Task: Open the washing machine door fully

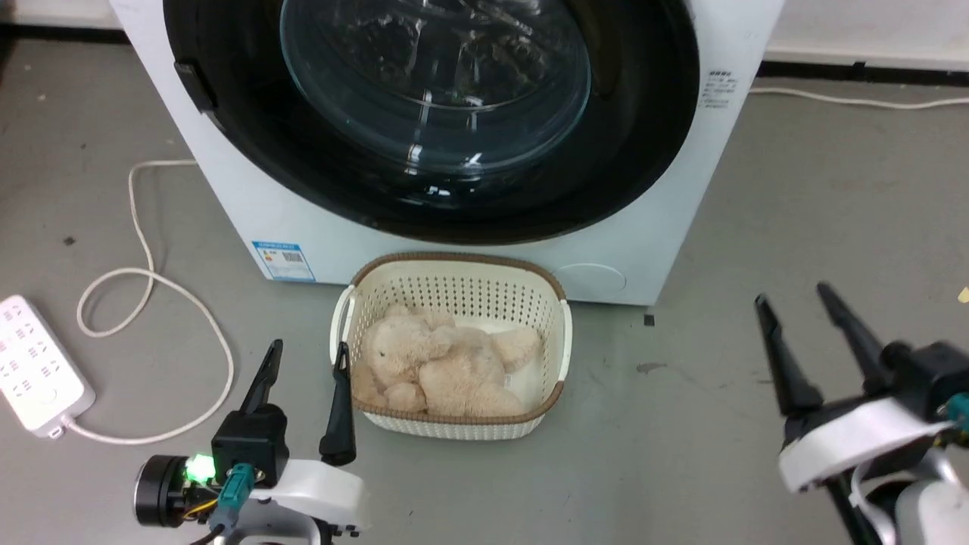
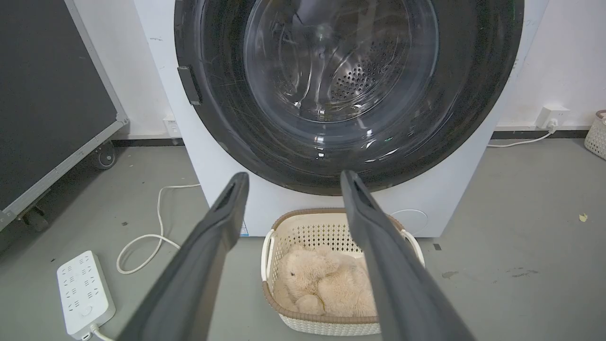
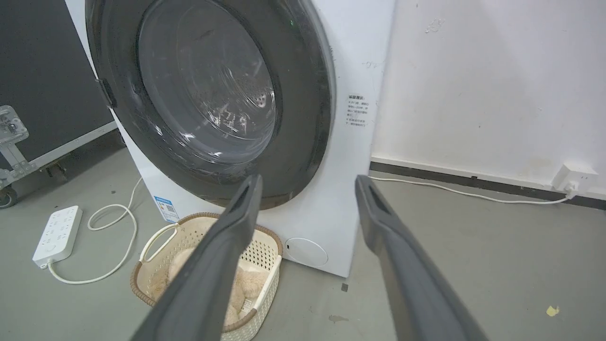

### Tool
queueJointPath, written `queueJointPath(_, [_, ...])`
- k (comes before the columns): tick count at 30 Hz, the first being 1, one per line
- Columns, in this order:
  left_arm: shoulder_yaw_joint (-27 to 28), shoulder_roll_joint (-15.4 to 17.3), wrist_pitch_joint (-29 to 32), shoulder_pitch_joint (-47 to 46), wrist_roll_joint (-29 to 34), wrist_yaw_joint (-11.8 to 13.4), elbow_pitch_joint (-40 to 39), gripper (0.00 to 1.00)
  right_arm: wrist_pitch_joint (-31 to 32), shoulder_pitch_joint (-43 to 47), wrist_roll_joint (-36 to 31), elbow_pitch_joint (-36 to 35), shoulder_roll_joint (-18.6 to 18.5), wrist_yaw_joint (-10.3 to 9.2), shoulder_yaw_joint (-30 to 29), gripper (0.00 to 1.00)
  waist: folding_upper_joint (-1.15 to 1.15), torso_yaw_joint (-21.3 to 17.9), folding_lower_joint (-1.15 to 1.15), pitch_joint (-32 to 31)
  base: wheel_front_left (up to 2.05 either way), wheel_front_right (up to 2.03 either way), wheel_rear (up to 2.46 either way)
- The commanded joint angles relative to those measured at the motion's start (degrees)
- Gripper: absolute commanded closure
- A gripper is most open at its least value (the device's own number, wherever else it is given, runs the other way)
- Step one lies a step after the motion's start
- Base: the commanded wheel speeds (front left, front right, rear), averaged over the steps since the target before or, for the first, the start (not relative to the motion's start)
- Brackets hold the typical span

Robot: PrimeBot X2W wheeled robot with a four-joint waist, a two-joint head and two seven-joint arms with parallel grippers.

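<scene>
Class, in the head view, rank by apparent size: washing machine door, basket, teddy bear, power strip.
1. washing machine door, largest though cut off at the top
2. basket
3. teddy bear, inside the basket
4. power strip, smallest

A white washing machine (image 1: 303,235) stands on a grey floor (image 1: 681,424) with the washing machine door (image 1: 435,83) closed, a cream basket (image 1: 454,284) holding a plush bear (image 1: 443,371) just in front of it, the left pincer (image 1: 309,347) beside the basket and the right pincer (image 1: 791,294) well apart, both spread wide.
</scene>
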Motion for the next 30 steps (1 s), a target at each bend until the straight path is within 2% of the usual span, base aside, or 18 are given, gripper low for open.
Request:
queueJointPath(1, [-0.3, 0.1, -0.7, -1.1, 0.1, 0.4, -0.4, 0.0, 0.1, -1.7, 1.1, -0.1, -0.8, -0.02, -0.3, 0.0, 0.0, 0.2, -0.01, 0.6, 0.0, 0.0, 0.0])
queueJointPath(8, [-1.2, 0.1, -1.5, -2.2, 0.1, 1.3, -1.0, 0.0, 1.9, -6.8, 5.6, 0.9, -2.0, -0.02, -2.0, 0.0, 0.0, 0.8, -0.01, 2.7, 0.0, 0.0, 0.0])
queueJointPath(9, [-1.3, 0.1, -1.6, -2.4, 0.0, 1.4, -1.1, 0.0, 2.3, -7.5, 6.4, 1.1, -2.1, -0.02, -2.2, 0.16, 0.0, 0.9, -0.01, 3.0, 0.0, 0.0, 0.0])
queueJointPath(10, [-1.4, 0.1, -1.7, -2.5, 0.0, 1.5, -1.1, 0.0, 2.6, -8.4, 7.3, 1.3, -2.1, -0.02, -2.4, 0.95, 0.0, 1.0, -0.01, 3.3, 0.0, 0.0, 0.0])
queueJointPath(11, [-1.6, 0.1, -1.9, -2.6, 0.0, 1.7, -1.2, 0.0, 3.0, -9.2, 8.2, 1.6, -2.1, -0.02, -2.8, 1.0, 0.0, 1.1, -0.01, 3.6, 0.0, 0.0, 0.0])
queueJointPath(30, [-3.8, 0.4, -4.1, -4.1, -0.2, 4.5, -3.7, 0.0, 12.8, -27.0, 22.0, 11.1, -2.2, -0.03, -8.1, 1.0, 0.0, 3.6, -0.01, 8.5, 0.0, 0.0, 0.0])
